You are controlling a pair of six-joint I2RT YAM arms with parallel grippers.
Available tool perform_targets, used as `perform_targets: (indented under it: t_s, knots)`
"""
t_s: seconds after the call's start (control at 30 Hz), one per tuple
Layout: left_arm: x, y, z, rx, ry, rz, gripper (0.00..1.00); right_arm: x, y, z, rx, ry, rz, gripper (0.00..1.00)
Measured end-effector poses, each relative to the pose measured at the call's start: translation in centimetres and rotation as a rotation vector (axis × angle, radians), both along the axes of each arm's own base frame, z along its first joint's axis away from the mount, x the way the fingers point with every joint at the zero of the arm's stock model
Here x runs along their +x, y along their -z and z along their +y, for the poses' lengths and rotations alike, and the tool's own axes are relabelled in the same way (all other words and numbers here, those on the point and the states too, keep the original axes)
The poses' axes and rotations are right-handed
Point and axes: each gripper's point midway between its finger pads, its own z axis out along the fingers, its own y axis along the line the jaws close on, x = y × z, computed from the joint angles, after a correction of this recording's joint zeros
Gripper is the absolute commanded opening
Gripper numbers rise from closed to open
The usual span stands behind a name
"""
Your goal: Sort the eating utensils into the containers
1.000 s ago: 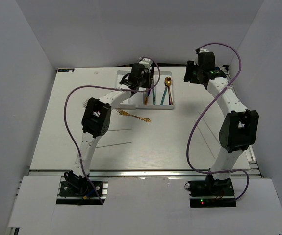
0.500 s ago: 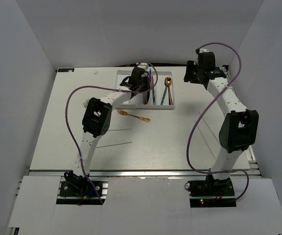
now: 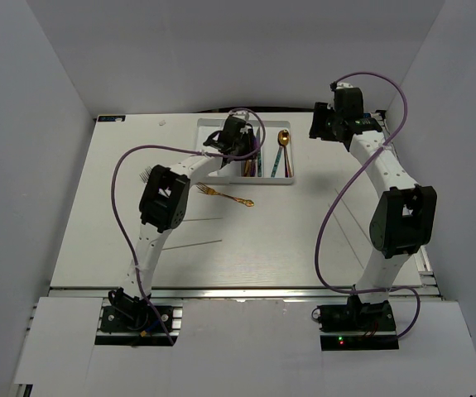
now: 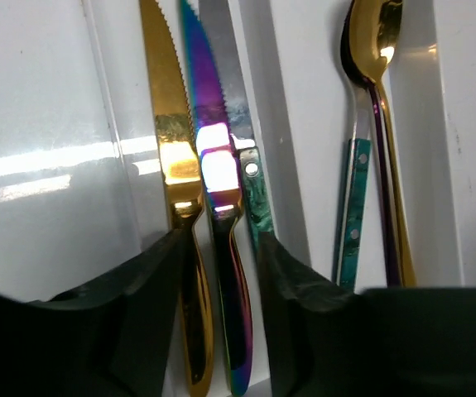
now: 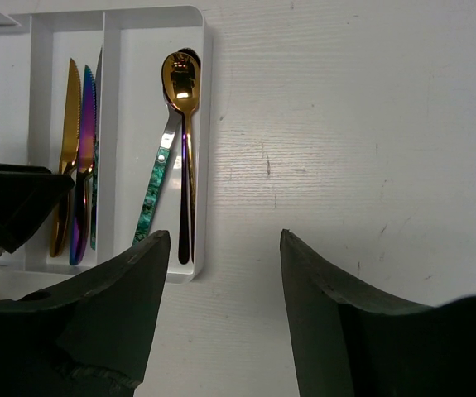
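The white four-compartment tray [image 3: 208, 126] stands at the back middle of the table. My left gripper [image 4: 221, 240] hangs low over it, its jaws open on either side of the handles of a gold knife [image 4: 167, 99] and an iridescent purple knife [image 4: 204, 107], which lie in one compartment beside a teal-handled knife [image 4: 259, 198]. A gold spoon [image 4: 374, 41] and a teal-handled utensil [image 4: 353, 207] lie in the rightmost compartment. A gold fork [image 3: 225, 197] lies on the table in front of the tray. My right gripper [image 5: 225, 314] is open and empty over bare table right of the tray [image 5: 151, 15].
Thin grey lines [image 3: 198, 220] mark the table in front of the fork. Small dark tines [image 3: 144, 174] show beside the left arm's elbow. White walls close in the table on three sides.
The left gripper has come down into the tray with the purple knife, which was raised half a second ago and now lies in the compartment. The right arm has not moved.
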Motion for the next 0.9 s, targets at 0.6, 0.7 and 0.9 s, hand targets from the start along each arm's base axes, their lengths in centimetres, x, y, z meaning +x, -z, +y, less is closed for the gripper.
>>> perform_targets:
  t_s: [0.6,0.7,0.9]
  knots:
    - [-4.1,-19.1,26.1,-0.005,-0.451,-0.111,0.62,-0.3,0.6,-0.1,-0.037,-0.037,0.008,0.89]
    - [-8.1,-16.8,32.9,0.062,-0.588,-0.034,0.63,-0.7,1.5,-0.2,-0.049,-0.044,0.027,0.89]
    - [-13.6,-7.8,32.5,0.137,-0.559,0.249,0.63,-1.1,2.1,-0.4,-0.061,-0.051,0.04,0.9]
